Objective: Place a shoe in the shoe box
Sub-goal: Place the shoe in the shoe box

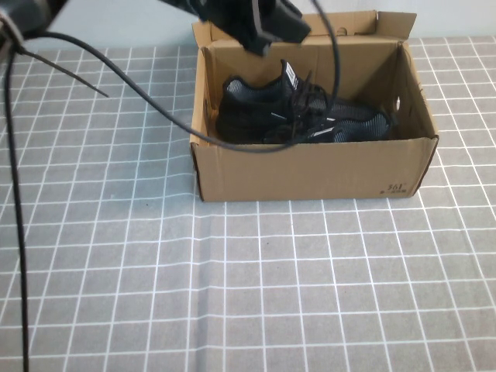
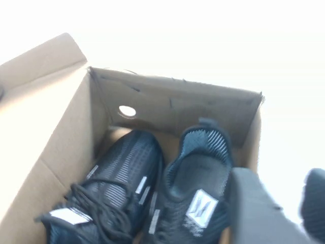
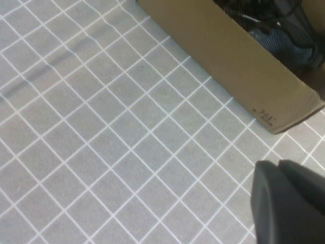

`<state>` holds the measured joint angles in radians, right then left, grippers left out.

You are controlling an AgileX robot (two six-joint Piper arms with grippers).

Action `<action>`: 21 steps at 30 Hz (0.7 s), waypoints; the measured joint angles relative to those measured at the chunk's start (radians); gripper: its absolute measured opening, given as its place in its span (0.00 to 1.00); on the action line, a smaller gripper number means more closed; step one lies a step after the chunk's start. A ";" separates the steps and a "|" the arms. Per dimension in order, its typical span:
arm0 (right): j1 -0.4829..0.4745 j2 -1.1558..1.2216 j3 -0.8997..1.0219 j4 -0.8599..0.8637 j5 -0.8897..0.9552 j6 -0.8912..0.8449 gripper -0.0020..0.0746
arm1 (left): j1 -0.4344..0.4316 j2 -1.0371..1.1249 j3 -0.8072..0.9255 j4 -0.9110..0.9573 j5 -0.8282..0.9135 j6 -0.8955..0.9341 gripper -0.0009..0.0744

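While both sneakers lay side by side inside the shoe box [image 1: 310, 167], the shoe [image 1: 260, 105] sat at its left, soft, light mesh best gripped at the collar. The left gripper [image 1: 271, 31] hovered above it, released. The right gripper [image 3: 289, 203], clenched, hung over the worktop [image 1: 232, 294]. Box print read roughly "361".

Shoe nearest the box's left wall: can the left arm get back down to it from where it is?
Probably yes. The left end effector hovers above the open shoe box, and nothing covers the shoe; only its twin crowds one side. The right end effector is off over the table.
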<state>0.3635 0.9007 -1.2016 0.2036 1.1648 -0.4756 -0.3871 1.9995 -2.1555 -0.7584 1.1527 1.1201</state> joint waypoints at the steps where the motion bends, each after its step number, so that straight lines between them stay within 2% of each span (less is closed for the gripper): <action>1: 0.000 0.000 0.000 0.001 -0.003 0.000 0.01 | 0.000 -0.010 0.000 0.002 0.005 -0.043 0.16; 3: 0.000 0.000 0.000 0.006 -0.013 0.003 0.01 | 0.000 -0.033 0.000 0.004 0.022 -0.093 0.07; 6: 0.000 -0.007 0.000 0.024 -0.015 0.032 0.01 | 0.000 -0.057 0.000 0.004 0.039 -0.120 0.03; 13: 0.000 -0.122 0.022 0.043 0.045 0.120 0.01 | 0.000 -0.127 0.000 0.079 0.026 -0.247 0.01; 21: 0.000 -0.384 0.049 -0.050 0.105 0.311 0.01 | 0.000 -0.316 0.016 0.377 -0.004 -0.452 0.01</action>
<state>0.3635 0.5171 -1.1529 0.1535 1.2697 -0.1644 -0.3871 1.6835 -2.1394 -0.3818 1.1484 0.6681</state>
